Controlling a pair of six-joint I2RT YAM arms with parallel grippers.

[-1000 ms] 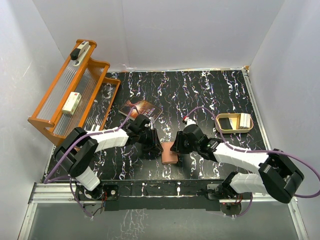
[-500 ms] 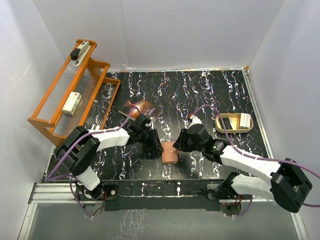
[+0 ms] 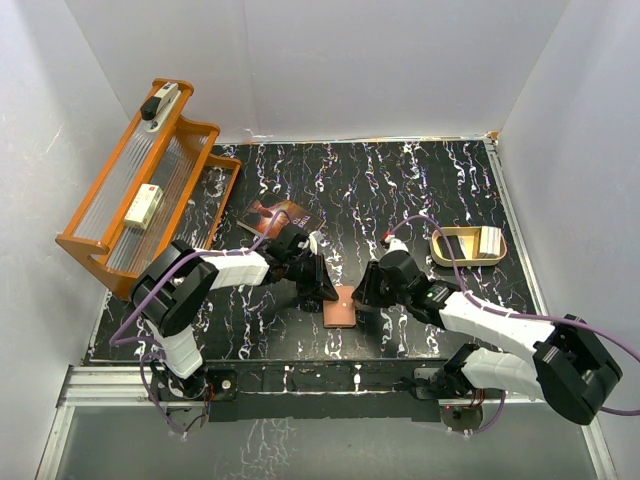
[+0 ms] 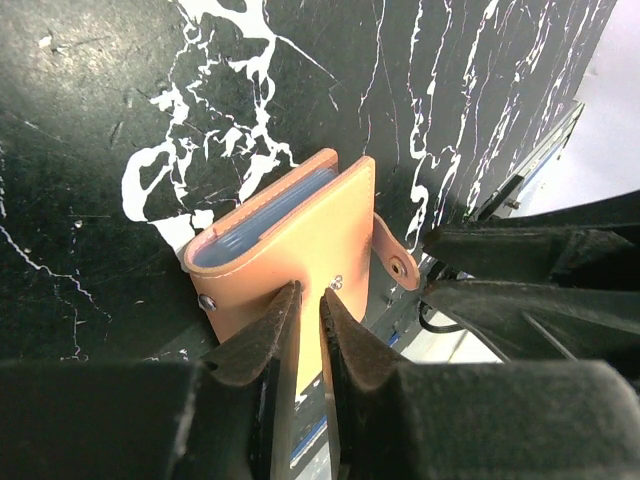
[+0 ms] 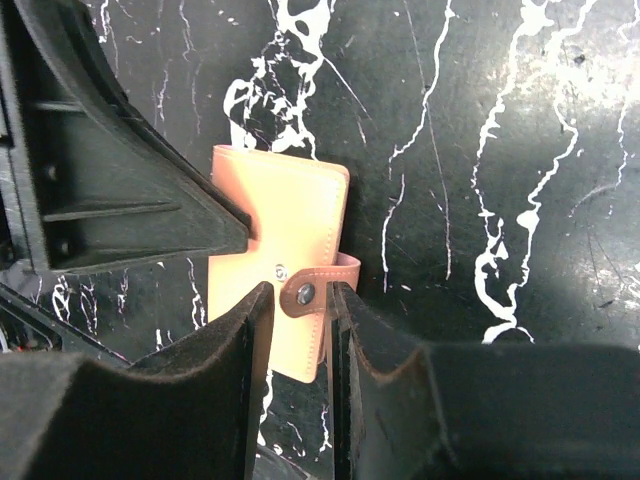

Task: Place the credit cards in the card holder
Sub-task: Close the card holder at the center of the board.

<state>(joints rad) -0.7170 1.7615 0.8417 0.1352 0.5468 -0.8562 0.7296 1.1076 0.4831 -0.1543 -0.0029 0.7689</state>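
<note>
- Left gripper (image 4: 302,305): its fingers stand a narrow slot apart over the left side of the card holder (image 4: 290,235). I cannot tell whether they pinch the cover.
- The card holder lies flat on the marbled table (image 3: 420,190), between both grippers, with its long axis running near to far.
- Right gripper (image 5: 300,300): partly open and straddling the snap tab (image 5: 318,288), with its grip unclear. This arm is nearer the tab.

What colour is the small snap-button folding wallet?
The small leather wallet is orange-brown, clearest in the right wrist view.
</note>
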